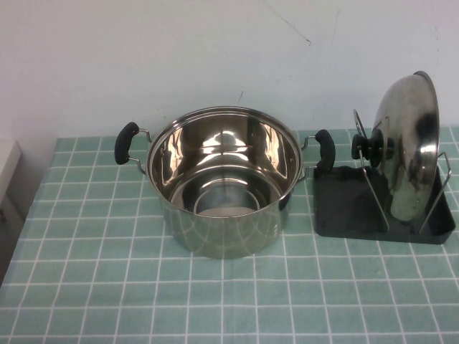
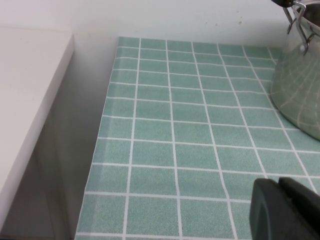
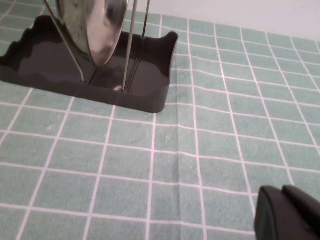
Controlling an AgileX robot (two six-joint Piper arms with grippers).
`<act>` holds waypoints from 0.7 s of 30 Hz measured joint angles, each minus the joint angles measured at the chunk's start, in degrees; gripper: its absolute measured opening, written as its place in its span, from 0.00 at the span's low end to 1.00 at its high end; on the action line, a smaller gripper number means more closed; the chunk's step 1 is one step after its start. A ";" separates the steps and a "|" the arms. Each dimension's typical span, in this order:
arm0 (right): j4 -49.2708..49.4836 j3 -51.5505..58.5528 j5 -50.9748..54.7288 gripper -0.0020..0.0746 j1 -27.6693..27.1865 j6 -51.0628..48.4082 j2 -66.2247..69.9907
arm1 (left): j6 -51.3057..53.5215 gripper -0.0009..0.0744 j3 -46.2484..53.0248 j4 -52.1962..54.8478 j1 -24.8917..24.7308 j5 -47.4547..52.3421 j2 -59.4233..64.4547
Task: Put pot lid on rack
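Observation:
The shiny steel pot lid (image 1: 410,143) stands on edge in the rack, leaning between the wire loops (image 1: 376,201), with its black knob (image 1: 368,148) facing the pot. The rack's dark grey tray (image 1: 343,209) sits at the right of the table. The right wrist view shows the lid's lower rim (image 3: 97,30) resting in the tray (image 3: 150,97). Neither arm shows in the high view. My left gripper (image 2: 278,184) is shut and empty, low over the cloth left of the pot. My right gripper (image 3: 282,190) is shut and empty, over the cloth away from the rack.
A deep steel pot (image 1: 226,179) with two black side handles stands open at the table's middle; its side shows in the left wrist view (image 2: 300,90). A white cabinet (image 2: 25,100) stands beyond the table's left edge. A white wall runs behind the table.

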 joint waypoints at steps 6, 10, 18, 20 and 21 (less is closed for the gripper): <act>-0.04 0.00 0.00 0.02 0.00 0.10 0.00 | 0.13 0.01 0.00 0.00 0.00 0.00 0.00; -0.04 0.00 -0.09 0.02 0.00 0.10 0.00 | 0.13 0.01 0.00 0.00 0.00 0.00 0.00; -0.04 0.09 -0.09 0.02 0.00 2.27 0.00 | 0.26 0.01 0.00 0.00 0.00 0.00 0.00; -0.13 0.09 -0.09 0.02 0.00 2.41 0.00 | 0.35 0.01 0.00 0.00 0.00 0.00 0.00; -0.13 0.09 -0.09 0.02 0.00 2.41 0.00 | 0.35 0.01 0.00 0.00 0.00 0.00 0.00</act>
